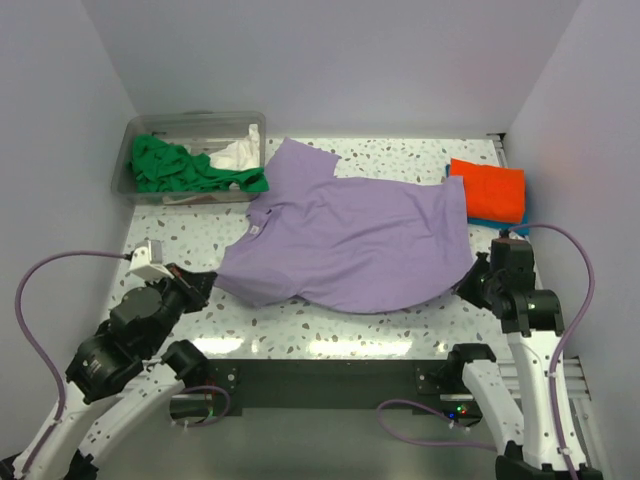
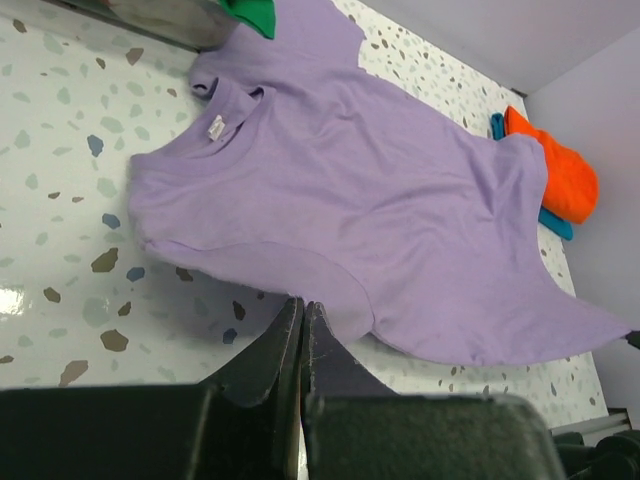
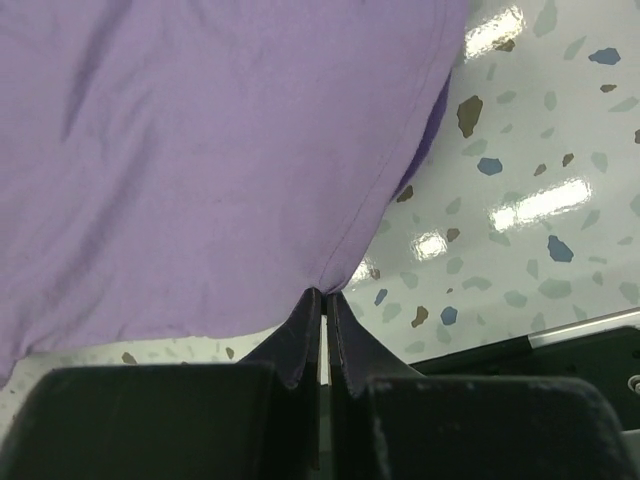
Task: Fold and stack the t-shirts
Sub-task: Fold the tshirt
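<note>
A speckled tabletop (image 1: pixel 180 235) sits inside plain pale walls (image 1: pixel 330 60), seen from above and behind two robot arms.

A purple shirt (image 1: pixel 350 235) is spread across the middle with its near edge held up off the table, stretching from one set of jaws to the other. Its collar is toward the left side and its hem toward the right.

The left gripper (image 2: pixel 302 305) has its jaws pressed together. They appear to pinch the near sleeve edge of the purple shirt, though the cloth is only partly visible at the tips. The right gripper (image 3: pixel 325 295) has its jaws clamped on the near hem corner, and the cloth rises to a small peak at the pinch.

Well beyond the left jaws is a clear tub (image 1: pixel 190 118) holding a crumpled green shirt (image 1: pixel 170 165) and a white shirt (image 1: pixel 240 152). Beyond the right jaws, just past the purple hem, a folded orange shirt (image 1: pixel 488 190) rests on a blue shirt (image 2: pixel 555 222).

The step in hand looks like spreading the shirt before the first fold. Both grips are on the near long edge and nothing is turned over yet.

The next move probably needs both arms to lower together. They would keep the edge taut between them and lay it down flat on the near side. Unequal height or speed would likely skew the shirt. A weak left pinch could let the sleeve slip out. The move should also stop short of the tub and the orange pile.
</note>
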Tool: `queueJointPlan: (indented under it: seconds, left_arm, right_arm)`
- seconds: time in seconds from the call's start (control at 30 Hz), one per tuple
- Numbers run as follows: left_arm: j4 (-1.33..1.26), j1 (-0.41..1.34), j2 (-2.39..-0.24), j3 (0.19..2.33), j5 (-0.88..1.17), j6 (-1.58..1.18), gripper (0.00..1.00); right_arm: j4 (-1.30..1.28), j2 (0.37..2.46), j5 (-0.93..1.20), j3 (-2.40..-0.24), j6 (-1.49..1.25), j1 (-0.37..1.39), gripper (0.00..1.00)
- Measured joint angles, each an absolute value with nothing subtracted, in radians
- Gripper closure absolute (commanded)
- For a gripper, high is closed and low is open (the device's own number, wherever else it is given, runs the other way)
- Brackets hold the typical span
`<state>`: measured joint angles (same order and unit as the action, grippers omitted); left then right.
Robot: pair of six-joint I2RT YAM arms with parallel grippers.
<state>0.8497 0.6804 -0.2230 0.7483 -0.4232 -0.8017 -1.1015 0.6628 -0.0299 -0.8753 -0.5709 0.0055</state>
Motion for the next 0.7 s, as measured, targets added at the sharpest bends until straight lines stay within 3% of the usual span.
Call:
queueJointPlan:
  seconds: [0.4,0.7]
  left_arm:
    - [0.727,0.68,-0.429,0.655,-0.341,-0.769,1.0]
    - [0.523,0.68,-0.582,0.648,-0.434,-0.685,1.0]
  right_arm:
    - [-1.036,0.688,-0.022,-0.78,-0.578,0.006,1.0]
    - [-0.876,0.762,-0.049,-0.776,-0.641,0.006,1.0]
